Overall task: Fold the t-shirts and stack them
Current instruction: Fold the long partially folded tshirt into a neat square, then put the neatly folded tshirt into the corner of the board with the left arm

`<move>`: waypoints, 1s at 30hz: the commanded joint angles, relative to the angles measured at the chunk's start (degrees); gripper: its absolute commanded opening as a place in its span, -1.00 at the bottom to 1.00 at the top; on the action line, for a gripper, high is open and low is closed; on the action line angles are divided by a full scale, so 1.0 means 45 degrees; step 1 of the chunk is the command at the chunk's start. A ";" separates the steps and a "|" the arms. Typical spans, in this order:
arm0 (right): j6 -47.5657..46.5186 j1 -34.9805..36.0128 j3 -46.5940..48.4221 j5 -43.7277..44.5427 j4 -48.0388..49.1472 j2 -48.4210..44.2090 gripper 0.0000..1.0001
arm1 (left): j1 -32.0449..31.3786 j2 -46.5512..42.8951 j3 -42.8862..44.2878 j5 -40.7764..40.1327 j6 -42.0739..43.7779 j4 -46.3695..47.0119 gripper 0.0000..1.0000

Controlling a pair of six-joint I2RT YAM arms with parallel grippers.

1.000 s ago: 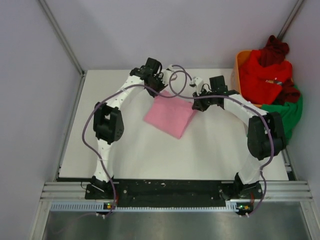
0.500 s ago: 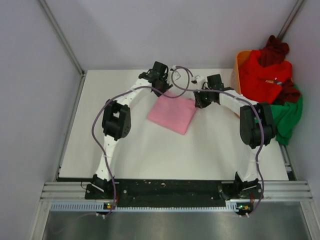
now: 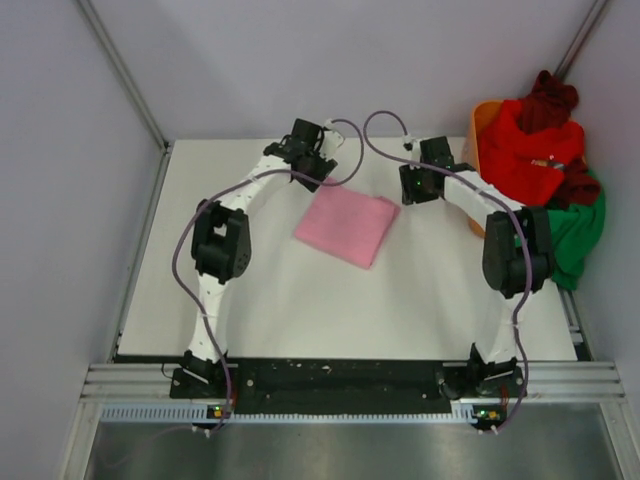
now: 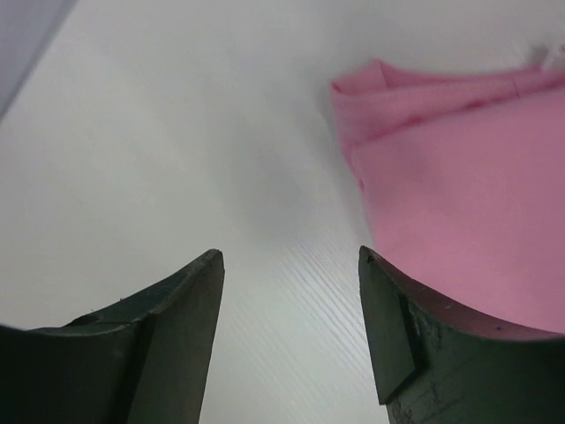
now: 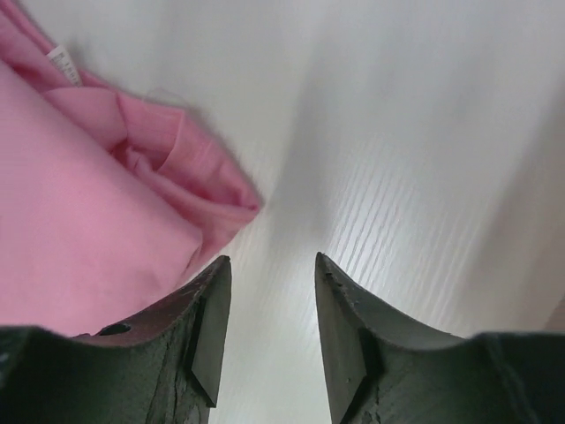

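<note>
A folded light pink t-shirt (image 3: 347, 227) lies flat on the white table (image 3: 300, 310), a tilted square. My left gripper (image 3: 318, 178) hangs just beyond its far left corner, open with only table between the jaws; the pink cloth (image 4: 459, 177) shows to the right of them. My right gripper (image 3: 408, 192) is off the far right corner, also open and empty, with the folded pink edge (image 5: 132, 194) at its left. More t-shirts, red (image 3: 525, 150), dark maroon (image 3: 553, 98) and green (image 3: 575, 232), are heaped at the far right.
An orange plastic basket (image 3: 479, 125) at the table's far right corner holds the heap, and the green shirt spills over its side. Grey walls close the table on the left, back and right. The arms' bases sit on the black rail (image 3: 340, 380) at the near edge.
Both grippers have opened and let go of the pink t-shirt's far corners, then drawn back away from it. The shirt now lies flat, shifted slightly right.
</note>
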 commanded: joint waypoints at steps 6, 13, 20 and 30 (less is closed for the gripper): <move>0.4669 0.0506 -0.2764 -0.2662 0.0845 -0.2422 0.15 | 0.0393 -0.3089 -0.3677 0.3921 -0.3649 0.0210 0.36; 0.5862 0.0487 -0.2884 -0.3971 0.2038 -0.1173 0.05 | 0.0881 -0.1957 -0.4028 0.4039 -0.5914 0.0481 0.25; 0.6488 0.0058 -0.2417 -0.4226 0.2411 0.0271 -0.44 | 0.1135 -0.1214 -0.4362 0.4525 -0.6835 0.0913 0.11; 0.6255 -0.0021 -0.1265 -0.3602 0.2060 0.1347 -0.54 | 0.1233 -0.0355 -0.4402 0.5873 -0.7557 0.0836 -0.37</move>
